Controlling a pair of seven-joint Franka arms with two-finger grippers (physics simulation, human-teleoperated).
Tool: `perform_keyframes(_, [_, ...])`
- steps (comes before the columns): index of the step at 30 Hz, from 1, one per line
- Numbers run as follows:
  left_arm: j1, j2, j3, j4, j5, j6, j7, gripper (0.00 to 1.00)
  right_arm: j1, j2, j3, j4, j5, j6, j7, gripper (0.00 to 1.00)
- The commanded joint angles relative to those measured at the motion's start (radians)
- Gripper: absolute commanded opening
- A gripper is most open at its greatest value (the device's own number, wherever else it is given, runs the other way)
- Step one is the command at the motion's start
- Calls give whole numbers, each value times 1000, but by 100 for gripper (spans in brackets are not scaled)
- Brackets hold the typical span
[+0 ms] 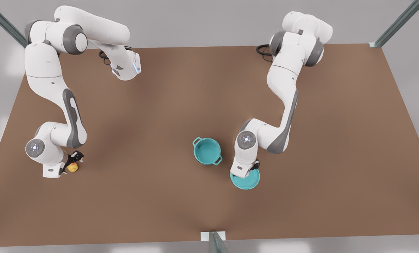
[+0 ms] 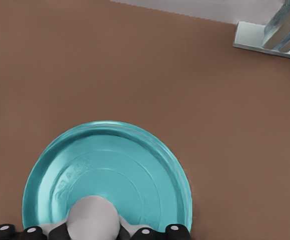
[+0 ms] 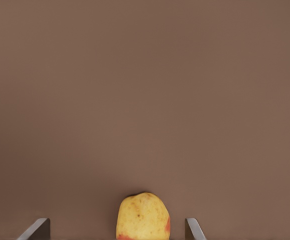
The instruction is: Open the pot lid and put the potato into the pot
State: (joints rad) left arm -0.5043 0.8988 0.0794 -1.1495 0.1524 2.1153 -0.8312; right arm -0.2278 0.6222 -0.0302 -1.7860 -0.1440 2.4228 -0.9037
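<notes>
The teal pot (image 1: 207, 151) stands open on the brown table, its inside bare. The pot lid (image 1: 248, 182), a flat teal disc, lies low beside it toward the front view's right. My left gripper (image 1: 246, 173) is over the lid (image 2: 110, 170), its fingers shut against the white knob (image 2: 94, 217). At the front view's left lies the yellow-orange potato (image 1: 72, 167) on the table. My right gripper (image 1: 74, 162) hangs over it. In the right wrist view the potato (image 3: 143, 216) sits between the open fingers (image 3: 193, 228), which stand apart from it on both sides.
Metal frame posts stand at the table's corners (image 1: 395, 24) and at the middle of the front edge (image 1: 214, 242). That front post's foot (image 2: 269, 35) lies beyond the lid. Wide bare table separates the potato from the pot.
</notes>
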Motion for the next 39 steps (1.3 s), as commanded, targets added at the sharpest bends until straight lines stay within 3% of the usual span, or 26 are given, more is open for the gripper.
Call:
perform_keyframes(1, [85,34,10,2,-17,-14,442,25,-7,10,0,0,-11,38,-213,100])
perform_keyframes(3, [102,95,0,2,-17,72,443,26,-8,16,0,0,-9,38,-211,100])
perform_keyframes(4, [101,98,0,2,-17,87,445,41,-11,18,0,0,-8,39,-211,100])
perform_keyframes(5, [101,98,0,5,-17,94,446,100,-16,25,0,0,-6,39,-210,100])
perform_keyframes(11, [135,25,0,30,-46,-20,526,100,-36,36,0,0,-11,38,-213,100])
perform_keyframes(12, [188,-55,2,28,-229,-168,616,100,-34,37,0,2,-11,39,-213,100])
perform_keyframes(13, [292,-205,2,16,-318,-481,897,100,-36,41,0,0,-11,39,-213,100])
perform_keyframes(15, [294,-575,17,-429,-313,-241,854,100,-36,45,0,0,-11,39,-213,100])
perform_keyframes(19, [253,-578,11,-180,-200,-505,722,100,-39,51,0,0,-11,39,-213,100])
perform_keyframes(26, [256,-581,14,-167,-211,-477,722,100,-44,64,1,2,-9,39,-211,100])
perform_keyframes(31, [253,-577,11,-168,-228,-477,725,100,-42,67,3,2,-11,39,-211,93])
perform_keyframes(39, [248,-575,8,-170,-228,-479,728,100,-27,67,6,17,-2,38,-210,94])
